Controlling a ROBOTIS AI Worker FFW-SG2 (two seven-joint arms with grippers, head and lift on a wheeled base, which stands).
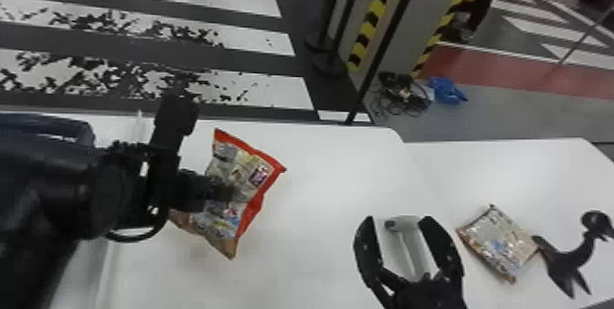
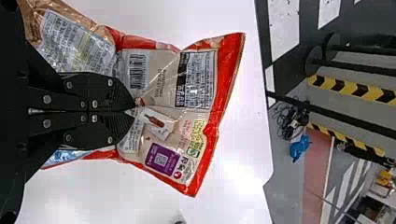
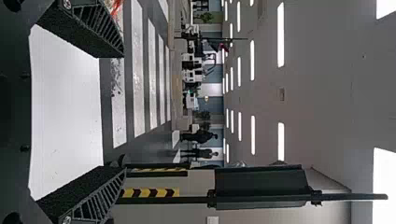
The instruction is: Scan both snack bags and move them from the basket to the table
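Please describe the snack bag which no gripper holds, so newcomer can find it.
On the right white table, beside the black bird shape, lies a pale, squarish bag. Unlike the red-edged bag in the left gripper, it shows no red.

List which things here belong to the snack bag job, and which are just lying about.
Job:
red-edged snack bag, pinched by the left end effector
second snack bag
white table
pale grey item, perhaps the scanner

Lying about:
blue bundle
cable tangle
black bird-shaped item, though its role is unclear
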